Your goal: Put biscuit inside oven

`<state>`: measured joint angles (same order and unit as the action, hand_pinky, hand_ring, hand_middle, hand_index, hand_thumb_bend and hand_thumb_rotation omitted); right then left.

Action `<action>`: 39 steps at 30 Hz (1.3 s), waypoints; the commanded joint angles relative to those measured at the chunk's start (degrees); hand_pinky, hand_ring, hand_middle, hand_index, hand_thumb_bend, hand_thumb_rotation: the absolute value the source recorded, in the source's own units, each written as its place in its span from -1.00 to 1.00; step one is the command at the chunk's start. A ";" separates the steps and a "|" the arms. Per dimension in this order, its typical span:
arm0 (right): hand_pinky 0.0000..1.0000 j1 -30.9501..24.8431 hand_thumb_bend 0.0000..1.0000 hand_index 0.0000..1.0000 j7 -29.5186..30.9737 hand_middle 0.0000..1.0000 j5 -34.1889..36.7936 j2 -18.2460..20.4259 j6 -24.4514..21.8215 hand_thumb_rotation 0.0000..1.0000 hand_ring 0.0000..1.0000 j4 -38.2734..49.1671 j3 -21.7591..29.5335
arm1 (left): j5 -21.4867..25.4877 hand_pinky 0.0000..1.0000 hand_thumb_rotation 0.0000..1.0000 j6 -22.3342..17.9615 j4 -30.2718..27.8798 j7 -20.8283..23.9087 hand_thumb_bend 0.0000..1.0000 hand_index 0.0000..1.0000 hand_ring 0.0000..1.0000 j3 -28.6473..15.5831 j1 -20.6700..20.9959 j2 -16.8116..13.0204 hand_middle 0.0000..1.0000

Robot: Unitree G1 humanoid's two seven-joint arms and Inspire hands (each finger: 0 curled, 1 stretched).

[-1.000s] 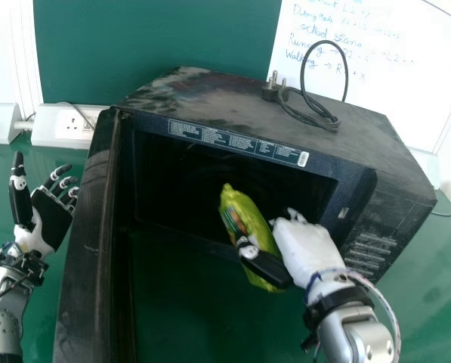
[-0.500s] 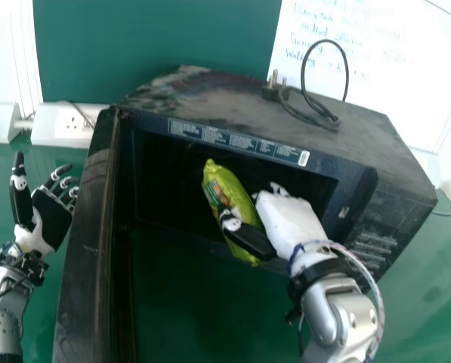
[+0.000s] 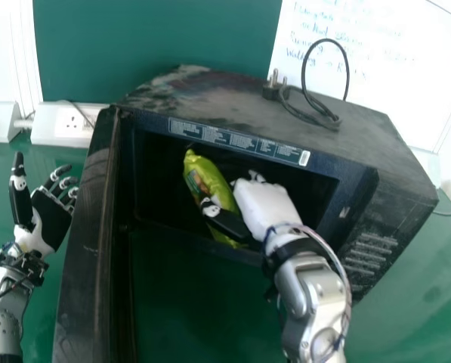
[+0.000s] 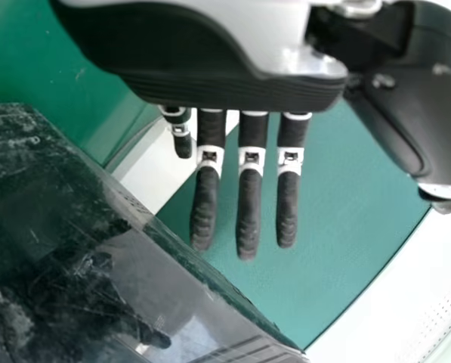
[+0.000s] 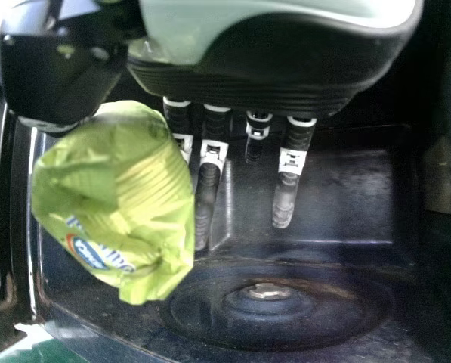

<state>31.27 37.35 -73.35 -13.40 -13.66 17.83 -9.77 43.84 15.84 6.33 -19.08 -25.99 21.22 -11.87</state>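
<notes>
Head view: the pack (image 3: 210,178) leans in the right hand's (image 3: 264,203) pinch, its far end inside the oven (image 3: 210,98); the left hand (image 3: 53,218) is held up, spread.

Left wrist view: straight fingers (image 4: 249,212) near the door (image 4: 66,249).

Right wrist view: pack between thumb and fingers.

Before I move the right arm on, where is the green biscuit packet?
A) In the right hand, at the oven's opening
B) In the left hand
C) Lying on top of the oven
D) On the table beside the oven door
A: the head view shows the right hand at the oven's open front, its thumb lying across the green biscuit packet.
</notes>
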 commanded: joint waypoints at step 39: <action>0.04 16.50 0.06 -0.02 -33.19 -0.06 13.24 -11.50 7.85 -1.00 -0.12 -38.25 -7.08 | 0.65 -0.54 -0.85 0.34 -0.59 -1.22 0.04 -0.02 -0.36 -0.57 -0.96 -0.44 -0.17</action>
<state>45.68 6.74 -61.11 -24.46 -6.69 -18.83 -16.41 43.87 15.91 5.87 -19.81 -26.09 20.85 -11.94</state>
